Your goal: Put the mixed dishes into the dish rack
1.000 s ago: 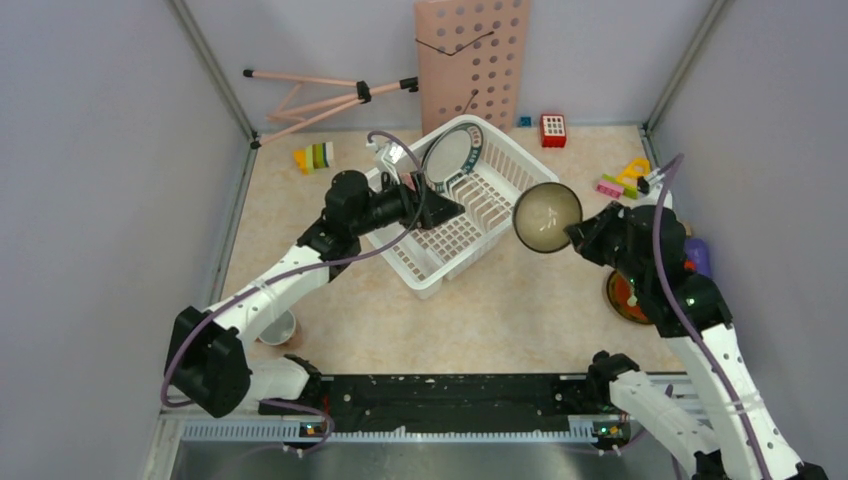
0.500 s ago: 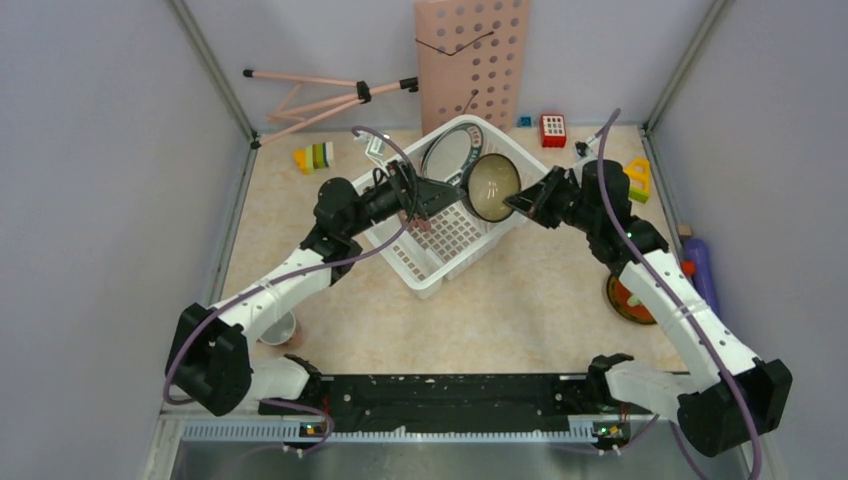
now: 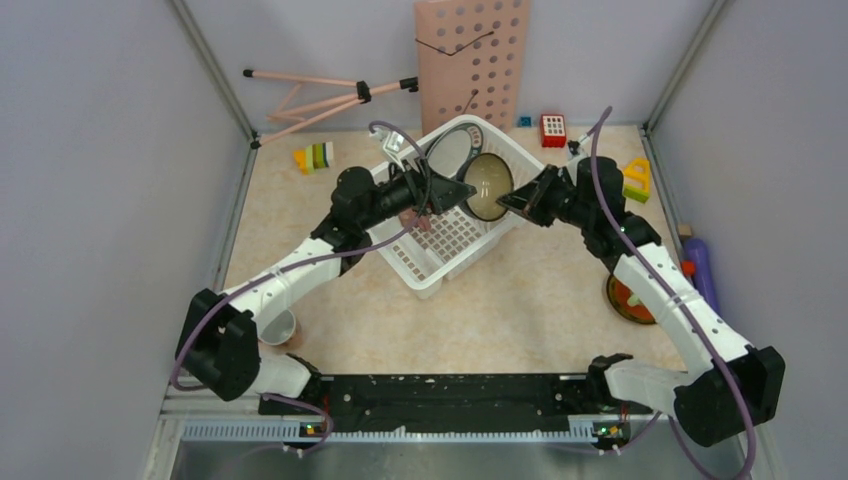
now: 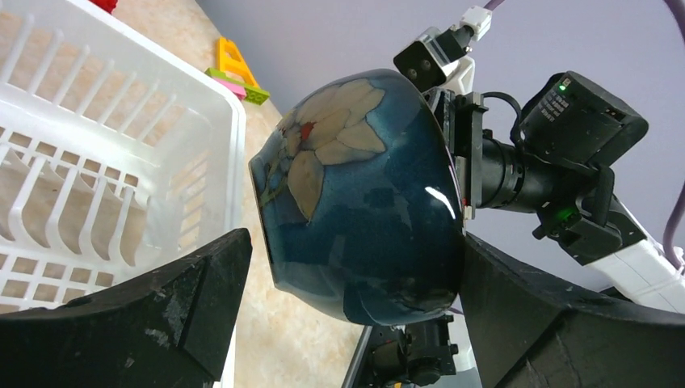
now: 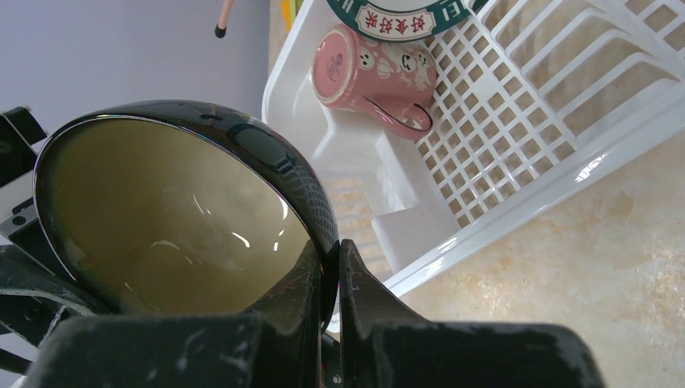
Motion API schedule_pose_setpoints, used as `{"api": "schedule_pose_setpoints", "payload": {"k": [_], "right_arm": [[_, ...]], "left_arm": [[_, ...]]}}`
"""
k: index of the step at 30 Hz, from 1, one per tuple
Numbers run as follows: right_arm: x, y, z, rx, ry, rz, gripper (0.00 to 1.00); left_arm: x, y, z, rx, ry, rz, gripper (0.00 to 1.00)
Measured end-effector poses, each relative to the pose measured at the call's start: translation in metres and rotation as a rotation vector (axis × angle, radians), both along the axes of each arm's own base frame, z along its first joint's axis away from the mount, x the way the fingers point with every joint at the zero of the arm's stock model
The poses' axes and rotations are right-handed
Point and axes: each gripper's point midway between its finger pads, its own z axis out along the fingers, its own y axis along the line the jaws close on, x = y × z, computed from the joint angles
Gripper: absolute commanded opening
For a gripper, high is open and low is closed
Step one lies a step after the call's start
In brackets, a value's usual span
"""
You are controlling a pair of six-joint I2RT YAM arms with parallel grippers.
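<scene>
Nearest me, on the pale marbled desk [image 3: 520, 310], a small cup [image 3: 281, 327] sits beside the left arm. A round orange plate [image 3: 622, 298] lies half hidden under the right arm, with a purple cylinder [image 3: 700, 262] just beyond it. Mid-desk stands the rack [image 3: 430, 265], glossy white plastic with slotted walls, a grid floor and a row of upright dividers. The bowl [image 4: 363, 194] is held on edge over the rack's right side; it is glazed deep blue outside with pale painted petals, and smooth olive inside. My right fingers [image 5: 299, 323] are clenched on its thin rim, one inside and one outside. My left fingers [image 4: 161, 323], matte black and scuffed, are spread wide on either side of the bowl's outer wall; I can't tell whether they touch it. Inside the rack a pink cup [image 5: 376, 69] printed with little faces lies on its side, and a teal-rimmed plate [image 5: 404, 12] stands at the far end. Farther back are toy blocks [image 3: 552, 130] and a pink perforated board [image 3: 472, 55] against the wall.
</scene>
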Motion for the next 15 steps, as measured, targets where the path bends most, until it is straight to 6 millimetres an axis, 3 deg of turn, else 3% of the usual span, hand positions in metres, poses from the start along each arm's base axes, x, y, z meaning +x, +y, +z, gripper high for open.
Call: {"api": "schedule_pose_setpoints", "payload": {"k": [7,10,15], "right_arm": [[0.0,0.001,-0.008,-0.013,0.026,0.006,0.0],[0.0,-0.001,-0.009,-0.018,0.029,0.003,0.0],[0.002,-0.003,-0.003,0.023,0.026,0.018,0.0]], "left_arm": [[0.004,-0.007,-0.011,0.016,0.028,-0.008,0.94],[0.004,-0.007,-0.011,0.016,0.026,-0.01,0.98],[0.0,-0.008,-0.001,-0.016,0.007,-0.033,0.95]]}}
